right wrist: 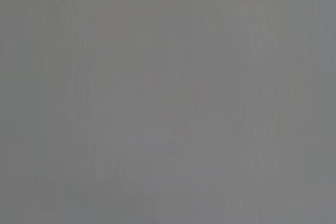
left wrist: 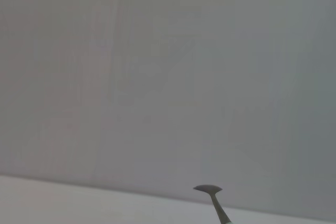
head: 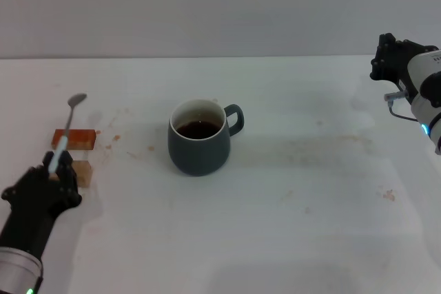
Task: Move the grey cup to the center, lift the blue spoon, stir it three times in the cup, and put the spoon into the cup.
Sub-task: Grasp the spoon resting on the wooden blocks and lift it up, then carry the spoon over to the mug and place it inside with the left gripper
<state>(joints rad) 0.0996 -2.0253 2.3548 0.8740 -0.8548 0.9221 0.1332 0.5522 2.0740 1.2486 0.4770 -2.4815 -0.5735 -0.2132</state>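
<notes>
The grey cup (head: 200,137) stands upright near the middle of the white table, handle to the right, with dark brown liquid inside. My left gripper (head: 57,170) at the near left is shut on the pale handle of the blue spoon (head: 67,127). The spoon points away from me, its silver bowl toward the back wall. The spoon's bowl and neck also show in the left wrist view (left wrist: 211,195). My right gripper (head: 384,60) is parked raised at the far right, away from the cup. The right wrist view shows only the grey wall.
An orange-brown block (head: 74,139) and a tan block (head: 83,172) lie on the table (head: 310,204) just right of my left gripper. Faint brown stains mark the table left and right of the cup. A grey wall stands behind the table.
</notes>
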